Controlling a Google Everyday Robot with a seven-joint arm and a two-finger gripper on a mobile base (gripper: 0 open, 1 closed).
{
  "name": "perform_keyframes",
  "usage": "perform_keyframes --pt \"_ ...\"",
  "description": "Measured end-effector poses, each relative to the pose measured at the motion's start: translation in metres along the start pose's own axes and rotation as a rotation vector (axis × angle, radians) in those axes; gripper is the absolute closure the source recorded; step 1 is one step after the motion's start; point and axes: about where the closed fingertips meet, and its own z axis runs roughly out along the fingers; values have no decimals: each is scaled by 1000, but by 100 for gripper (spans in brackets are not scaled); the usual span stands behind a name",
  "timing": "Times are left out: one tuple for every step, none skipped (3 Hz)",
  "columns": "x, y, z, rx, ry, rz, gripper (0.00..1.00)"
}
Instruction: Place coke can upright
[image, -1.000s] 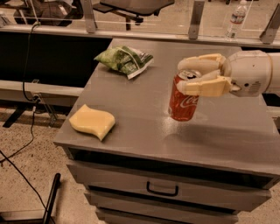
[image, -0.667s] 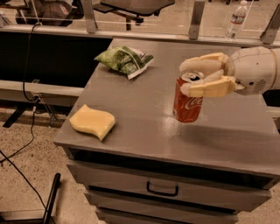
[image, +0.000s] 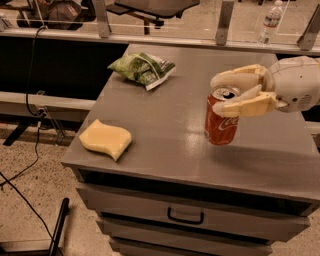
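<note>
The coke can (image: 221, 122) is red with white script and a silver top. It stands upright on the grey cabinet top (image: 165, 120), right of centre. My gripper (image: 221, 94) reaches in from the right at the can's top. Its two beige fingers (image: 247, 105) sit on either side of the can's upper rim and hold it. The can's base is at the surface, with its reflection just below.
A yellow sponge (image: 105, 139) lies near the cabinet's front left corner. A green chip bag (image: 141, 68) lies at the back left. The cabinet has drawers (image: 185, 216) below. A water bottle (image: 270, 20) stands on the ledge behind. Cables run over the floor at left.
The gripper and the can have shifted slightly to the right together. The can stays upright and the fingers stay around its top.
</note>
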Motion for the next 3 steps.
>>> perform_keyframes --pt "4 -1 1 6 -29 -75 100" --pt "13 -1 0 19 -47 -161 100" --pt "28 -2 -2 38 -66 -171 84"
